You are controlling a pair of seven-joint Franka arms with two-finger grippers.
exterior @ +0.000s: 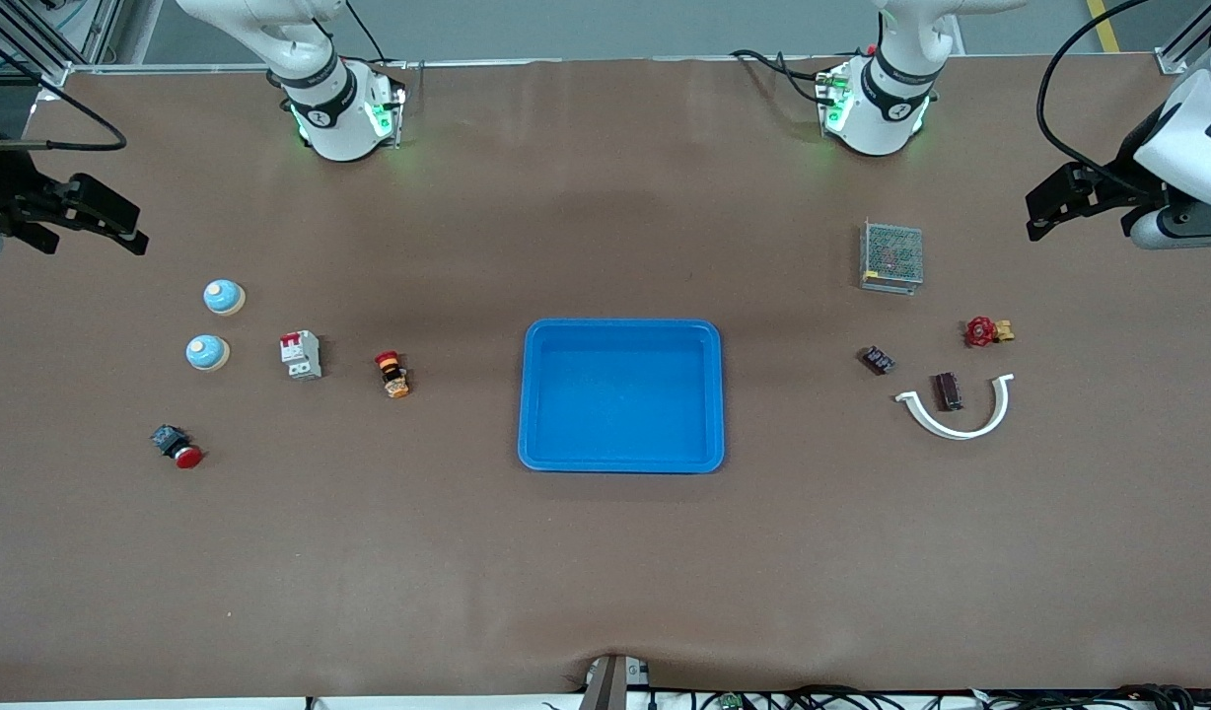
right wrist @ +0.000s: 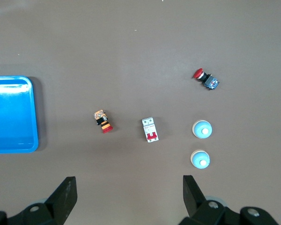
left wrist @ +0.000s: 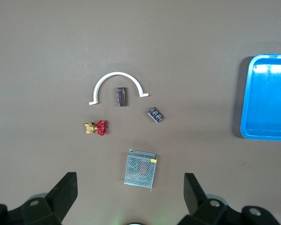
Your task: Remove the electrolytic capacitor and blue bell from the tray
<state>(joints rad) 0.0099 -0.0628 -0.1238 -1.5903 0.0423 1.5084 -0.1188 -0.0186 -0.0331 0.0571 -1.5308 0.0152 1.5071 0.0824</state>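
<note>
Two capacitors (exterior: 878,360) (exterior: 948,390) lie toward the left arm's end of the table (exterior: 605,572), two bells (exterior: 224,297) (exterior: 207,352) toward the right arm's end, the blue tray (exterior: 620,463) between.
Left end effector (exterior: 1049,204) and right end effector (exterior: 107,219) hover above the table ends, both released and holding nothing.

Robot lab (brown table (exterior: 605,572), cables)
</note>
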